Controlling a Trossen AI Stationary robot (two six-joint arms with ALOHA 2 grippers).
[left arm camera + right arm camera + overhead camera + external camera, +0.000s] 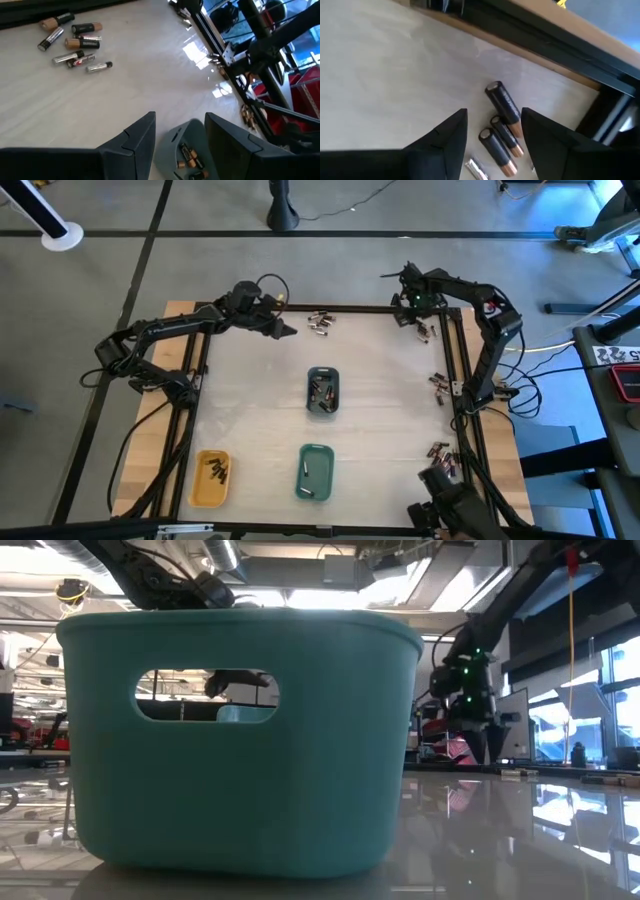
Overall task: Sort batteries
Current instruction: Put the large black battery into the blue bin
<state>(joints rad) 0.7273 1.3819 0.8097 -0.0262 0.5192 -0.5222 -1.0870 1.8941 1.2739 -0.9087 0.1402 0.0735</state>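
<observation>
Our right gripper (492, 145) hovers with fingers apart and empty over three dark batteries (501, 131) lying touching at the table's far right corner; closing here could pinch two together or roll one away. Our left gripper (180, 145), also apart and empty, waits beside the far pile (75, 42). The low view is blocked by the green tray (240, 740). We cannot read any battery labels.

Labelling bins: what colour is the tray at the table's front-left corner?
Yellow tray, clearest in the high view.
</observation>
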